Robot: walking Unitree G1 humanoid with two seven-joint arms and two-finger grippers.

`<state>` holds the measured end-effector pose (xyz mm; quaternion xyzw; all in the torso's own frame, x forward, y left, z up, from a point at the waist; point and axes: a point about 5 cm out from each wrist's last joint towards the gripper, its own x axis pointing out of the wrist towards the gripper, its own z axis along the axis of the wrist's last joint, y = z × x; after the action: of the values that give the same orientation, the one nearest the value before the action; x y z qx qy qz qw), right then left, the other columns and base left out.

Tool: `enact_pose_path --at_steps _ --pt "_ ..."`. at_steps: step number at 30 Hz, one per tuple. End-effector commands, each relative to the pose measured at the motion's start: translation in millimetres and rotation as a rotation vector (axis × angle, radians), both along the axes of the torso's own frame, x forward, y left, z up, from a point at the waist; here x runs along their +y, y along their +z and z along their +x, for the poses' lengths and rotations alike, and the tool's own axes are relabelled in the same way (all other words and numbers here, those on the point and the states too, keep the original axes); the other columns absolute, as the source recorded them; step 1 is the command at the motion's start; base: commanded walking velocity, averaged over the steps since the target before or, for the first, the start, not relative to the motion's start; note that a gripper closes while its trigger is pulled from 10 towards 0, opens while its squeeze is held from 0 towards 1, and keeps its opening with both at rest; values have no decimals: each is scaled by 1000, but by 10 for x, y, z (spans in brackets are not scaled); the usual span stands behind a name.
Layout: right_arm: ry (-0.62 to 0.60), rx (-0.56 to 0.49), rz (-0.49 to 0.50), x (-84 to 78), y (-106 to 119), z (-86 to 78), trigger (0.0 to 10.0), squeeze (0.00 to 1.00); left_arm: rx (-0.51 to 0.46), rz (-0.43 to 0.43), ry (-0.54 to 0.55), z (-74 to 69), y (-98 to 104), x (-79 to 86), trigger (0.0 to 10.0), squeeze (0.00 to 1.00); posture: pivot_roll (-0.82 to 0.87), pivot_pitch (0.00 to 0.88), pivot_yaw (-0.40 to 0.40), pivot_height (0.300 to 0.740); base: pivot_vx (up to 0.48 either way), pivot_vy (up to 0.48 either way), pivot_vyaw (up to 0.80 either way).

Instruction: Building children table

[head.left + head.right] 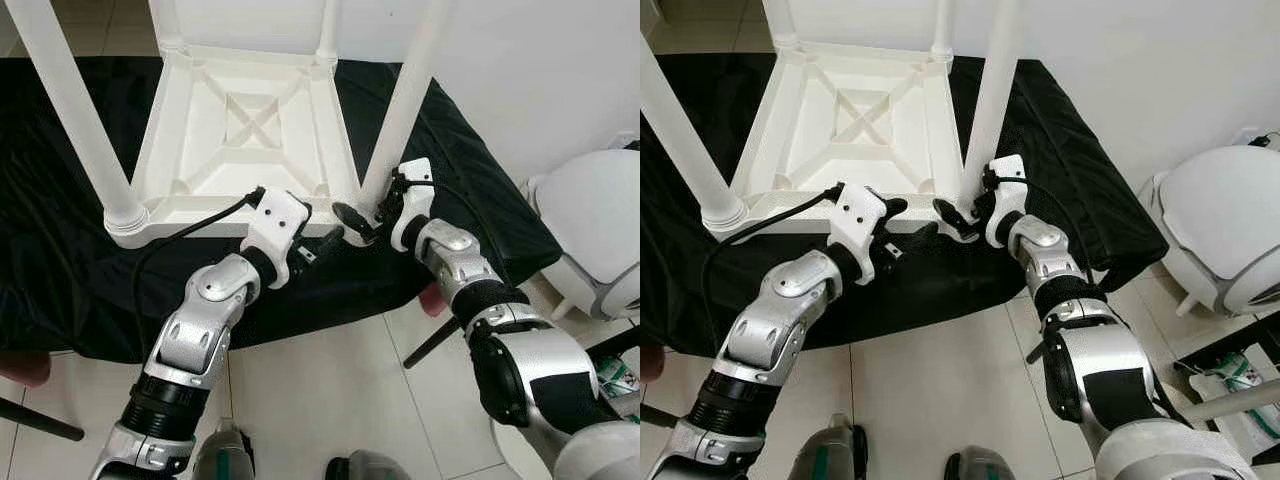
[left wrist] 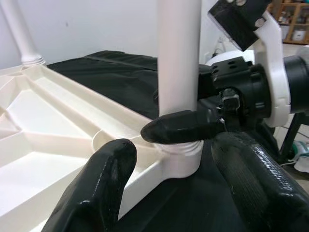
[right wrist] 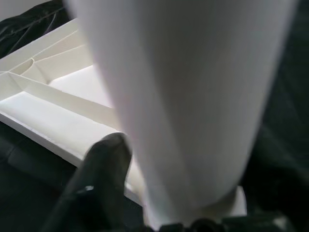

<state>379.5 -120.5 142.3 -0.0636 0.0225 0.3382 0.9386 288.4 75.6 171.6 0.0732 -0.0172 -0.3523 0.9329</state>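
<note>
Right hand [image 1: 368, 222]: fingers open around the base of the near-right leg [image 1: 405, 95] at its corner socket. Left hand [image 1: 318, 243]: fingers spread, just beside that corner, holding nothing. Children's table [image 1: 245, 130]: one, white, upside down on a black cloth [image 1: 60, 250]. Legs: four, all standing upright in corners. Risk, as judged: a leg not fully seated could tilt or cross-thread if turned off-axis; the table could slide on the cloth.
</note>
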Motion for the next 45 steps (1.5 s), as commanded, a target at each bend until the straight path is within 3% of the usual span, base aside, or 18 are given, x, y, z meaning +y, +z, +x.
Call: enact_pose_path --at_steps 1,9,15,19,21,24,25,27,29,30,36,37,42,43,45 --pt "30 -11 -19 22 31 9 0 0 -13 1 40 19 5 2 10000 0 72 0 -103 740 0 0 0" --pt "32 3 -12 -49 -57 -31 0 0 -4 9 41 -3 -8 57 10000 0 76 0 -104 740 0 0 0" --pt "-51 5 29 -175 -102 -40 0 0 15 10 24 -51 -54 27 10000 0 65 0 -93 740 0 0 0" --pt "-253 -23 36 -312 -72 13 0 0 23 13 17 -68 -65 25 10000 0 54 0 -78 740 0 0 0" --pt "-253 -23 36 -312 -72 13 0 0 23 13 17 -68 -65 25 10000 0 54 0 -78 740 0 0 0" --pt "-405 -25 109 -320 -63 39 0 0 32 16 4 -84 -82 13 10000 0 47 0 -69 740 0 0 0" --pt "-405 -25 109 -320 -63 39 0 0 32 16 4 -84 -82 13 10000 0 47 0 -69 740 0 0 0" --pt "-555 -13 139 -258 -103 40 0 0 35 19 -10 -94 -84 -6 10000 0 45 0 -60 740 0 0 0" --pt "-555 -13 139 -258 -103 40 0 0 35 19 -10 -94 -84 -6 10000 0 45 0 -60 740 0 0 0" --pt "-648 -7 163 -190 -131 28 0 0 35 20 -16 -93 -82 -14 10000 0 41 0 -56 740 0 0 0" --pt "-731 -7 197 -117 -152 5 0 0 36 22 -19 -92 -86 -18 10000 0 39 0 -53 740 0 0 0" --pt "-746 -4 222 1 -160 -14 0 0 36 22 -23 -90 -86 -29 10000 0 34 0 -52 740 0 0 0" --pt "-726 -22 222 153 -137 -30 0 0 35 22 -31 -80 -84 -53 10000 0 31 0 -55 740 0 0 0" --pt "-709 -27 233 110 -117 -22 10000 0 33 24 -32 -77 -82 -51 10000 0 26 0 -60 740 0 0 0" --pt "-709 -27 233 110 -117 -22 10000 0 33 24 -32 -77 -82 -51 10000 0 26 0 -60 740 0 0 0"
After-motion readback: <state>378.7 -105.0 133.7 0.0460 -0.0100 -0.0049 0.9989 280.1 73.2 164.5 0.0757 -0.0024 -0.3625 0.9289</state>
